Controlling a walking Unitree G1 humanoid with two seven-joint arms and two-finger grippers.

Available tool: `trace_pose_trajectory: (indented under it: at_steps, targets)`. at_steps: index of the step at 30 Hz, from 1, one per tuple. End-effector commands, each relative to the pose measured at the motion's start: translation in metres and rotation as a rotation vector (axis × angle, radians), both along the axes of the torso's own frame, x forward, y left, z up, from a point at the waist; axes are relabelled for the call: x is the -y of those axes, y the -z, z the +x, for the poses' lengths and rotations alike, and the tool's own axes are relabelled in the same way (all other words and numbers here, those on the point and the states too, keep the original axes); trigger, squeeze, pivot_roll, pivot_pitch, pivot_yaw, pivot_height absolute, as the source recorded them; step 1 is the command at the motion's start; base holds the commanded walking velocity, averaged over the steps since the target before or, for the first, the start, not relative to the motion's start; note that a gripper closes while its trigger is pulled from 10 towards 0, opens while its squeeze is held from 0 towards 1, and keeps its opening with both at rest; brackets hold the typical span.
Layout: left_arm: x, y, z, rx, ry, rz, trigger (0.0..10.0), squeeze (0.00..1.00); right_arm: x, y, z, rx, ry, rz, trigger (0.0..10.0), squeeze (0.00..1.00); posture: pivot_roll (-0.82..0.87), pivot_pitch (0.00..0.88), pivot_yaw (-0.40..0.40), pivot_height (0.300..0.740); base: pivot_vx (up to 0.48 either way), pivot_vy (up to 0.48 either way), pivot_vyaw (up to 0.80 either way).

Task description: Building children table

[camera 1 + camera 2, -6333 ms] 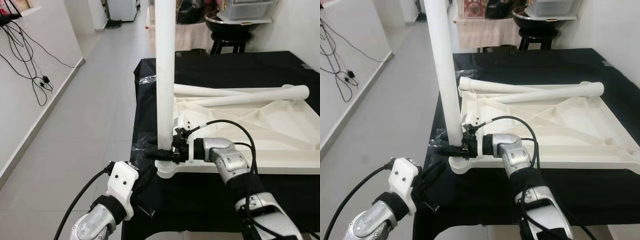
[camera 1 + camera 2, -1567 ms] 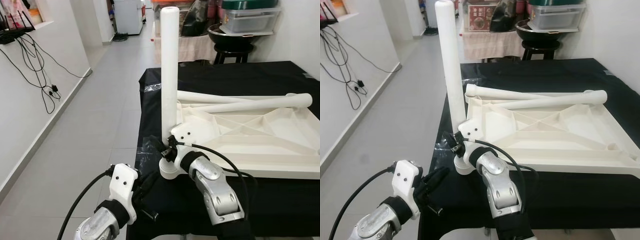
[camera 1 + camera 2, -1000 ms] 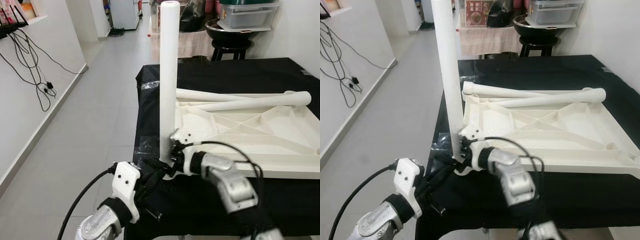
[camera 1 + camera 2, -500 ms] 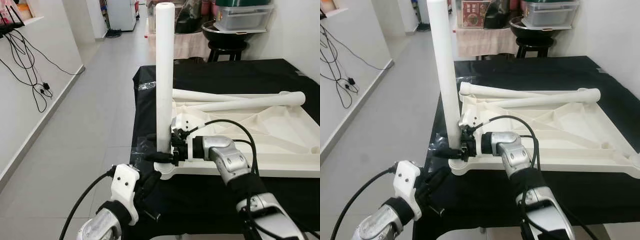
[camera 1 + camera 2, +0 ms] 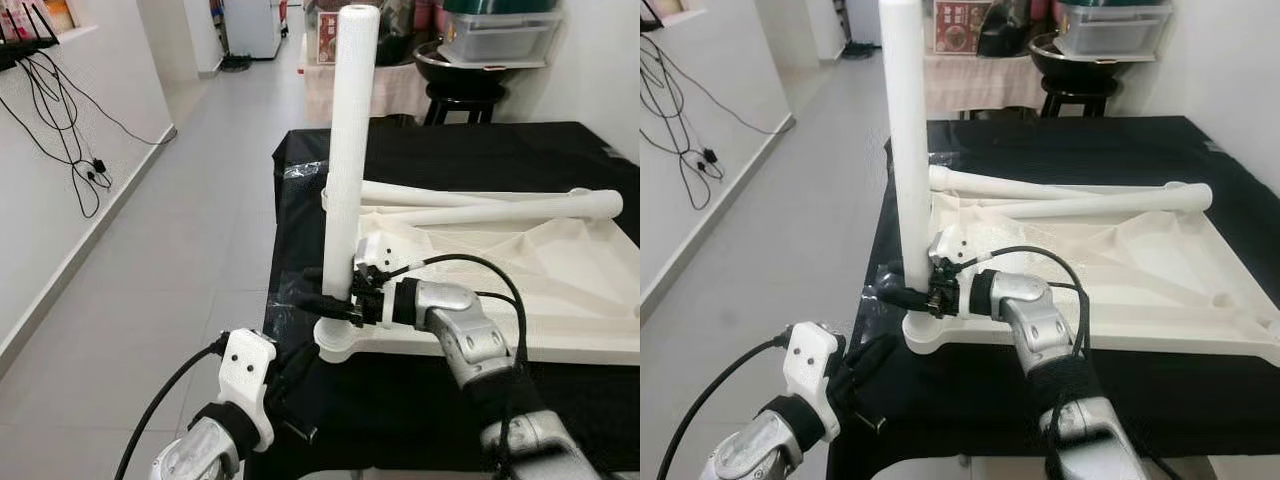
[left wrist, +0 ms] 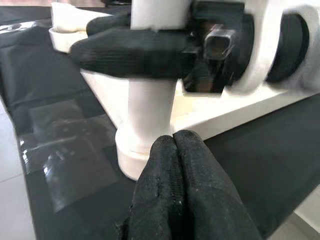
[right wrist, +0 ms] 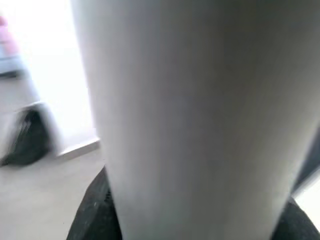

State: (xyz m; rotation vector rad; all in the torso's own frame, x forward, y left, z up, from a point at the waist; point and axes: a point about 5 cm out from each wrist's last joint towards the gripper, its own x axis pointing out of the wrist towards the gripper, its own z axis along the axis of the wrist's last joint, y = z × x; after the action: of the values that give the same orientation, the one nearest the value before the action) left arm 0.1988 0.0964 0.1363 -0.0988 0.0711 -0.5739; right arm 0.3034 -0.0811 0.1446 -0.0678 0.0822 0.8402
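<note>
— Grey floor tiles run up the left side of the frame along a white wall with dangling black cables. What sits at the centre?

— A tabletop draped in black cloth, and on it an upturned white plastic children's table panel with ribs showing, filling the right half of the frame. Two loose white tube legs lie crossed along its far edge.

— And the tall piece?

— A white cylindrical table leg stands almost upright, leaning slightly to the right at its top, seated in the round corner socket at the panel's lower left corner.

— Who has it?

— The right gripper, at mid-frame, reaches in from the right; its black fingers are clamped around the leg just above the socket.

— The other arm?

— The left gripper is at the lower left of the frame, just in front of the socket by the tabletop's near edge. In its wrist view the two fingers are pressed together with nothing between them, tips close to the socket's base; touching or not, I cannot tell.

— Anything behind?

— A black stool with a dark bowl and a clear lidded storage box at the upper right.
</note>
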Motion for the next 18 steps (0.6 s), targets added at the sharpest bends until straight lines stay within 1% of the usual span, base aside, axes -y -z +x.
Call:
trace_pose_trajectory:
  at_steps: [1, 2, 3, 4, 8, 9, 10, 11, 12, 13, 14, 15, 16, 17, 18]
  targets:
    - [-0.004, 0.002, 0.0, -0.014, 0.001, 0.013, 10.0, 0.0, -0.002, 0.026, -0.013, -0.114, 0.103, -0.128, 0.0, 0.0, 0.01, 0.048, 0.009, 0.74, 0.0, 0.0, 0.0]
    - [-0.005, 0.002, 0.001, -0.016, 0.004, 0.013, 10.0, 0.0, -0.005, 0.025, -0.016, -0.101, 0.14, -0.15, 0.0, 0.0, 0.0, 0.036, 0.024, 0.74, 0.0, 0.0, 0.0]
    - [-0.005, 0.003, 0.001, -0.017, 0.006, 0.013, 10.0, 0.0, -0.008, 0.024, -0.015, -0.086, 0.121, -0.166, 0.0, 0.0, 0.0, 0.036, 0.024, 0.74, 0.0, 0.0, 0.0]
    - [-0.005, 0.003, 0.002, -0.017, 0.015, 0.014, 10.0, 0.0, -0.006, 0.026, -0.011, -0.089, 0.13, -0.181, 0.0, 0.0, 0.01, 0.036, 0.021, 0.74, 0.0, 0.0, 0.0]
    - [-0.004, 0.003, 0.004, -0.013, 0.023, 0.022, 10.0, 0.0, -0.004, 0.028, -0.006, -0.113, 0.142, -0.176, 0.0, 0.0, 0.01, 0.029, 0.018, 0.74, 0.0, 0.0, 0.0]
    - [-0.004, 0.003, 0.005, -0.01, 0.019, 0.02, 10.0, 0.0, -0.004, 0.026, -0.004, -0.117, 0.143, -0.153, 10.0, 0.0, 0.01, 0.029, 0.015, 0.74, 0.0, 0.0, 0.0]
    - [-0.004, 0.003, 0.006, -0.009, 0.015, 0.019, 10.0, 0.0, -0.006, 0.024, -0.003, -0.125, 0.127, -0.119, 10.0, 0.0, 0.01, 0.029, 0.015, 0.74, 0.0, 0.0, 0.0]
    - [-0.004, 0.003, 0.006, -0.009, 0.015, 0.019, 10.0, 0.0, -0.006, 0.024, -0.003, -0.125, 0.127, -0.119, 10.0, 0.0, 0.01, 0.029, 0.015, 0.74, 0.0, 0.0, 0.0]
    - [-0.004, 0.003, 0.006, -0.008, 0.012, 0.017, 10.0, 0.0, -0.008, 0.02, -0.005, -0.137, 0.108, -0.076, 10.0, 0.23, 0.01, 0.026, 0.014, 0.74, 0.0, 0.0, 0.0]
    - [-0.003, 0.003, 0.006, -0.007, 0.009, 0.016, 10.0, 0.0, -0.013, 0.013, -0.006, -0.139, 0.038, -0.016, 10.0, 1.0, 0.01, 0.025, 0.013, 0.74, 0.0, 0.0, 0.0]
    - [-0.003, 0.003, 0.006, -0.007, 0.009, 0.016, 10.0, 0.0, -0.013, 0.013, -0.006, -0.139, 0.038, -0.016, 10.0, 1.0, 0.01, 0.025, 0.013, 0.74, 0.0, 0.0, 0.0]
    - [-0.003, 0.003, 0.006, -0.006, 0.007, 0.016, 10.0, 0.0, -0.016, 0.009, -0.007, -0.139, -0.012, 0.022, 10.0, 1.0, 0.01, 0.025, 0.013, 0.74, 0.0, 0.0, 0.0]
    - [-0.003, 0.003, 0.007, -0.006, 0.006, 0.016, 10.0, 0.0, -0.019, -0.002, -0.008, -0.12, -0.064, 0.083, 10.0, 1.0, 0.01, 0.024, 0.014, 0.74, 0.0, 0.0, 0.0]
    - [-0.002, 0.002, 0.007, -0.006, 0.006, 0.015, 10.0, 0.0, -0.018, -0.012, -0.007, -0.098, -0.143, 0.131, 10.0, 1.0, 0.01, 0.021, 0.011, 0.74, 0.0, 0.0, 0.0]
    - [-0.002, 0.002, 0.007, -0.006, 0.006, 0.015, 10.0, 0.0, -0.018, -0.012, -0.007, -0.098, -0.143, 0.131, 10.0, 1.0, 0.01, 0.021, 0.011, 0.74, 0.0, 0.0, 0.0]
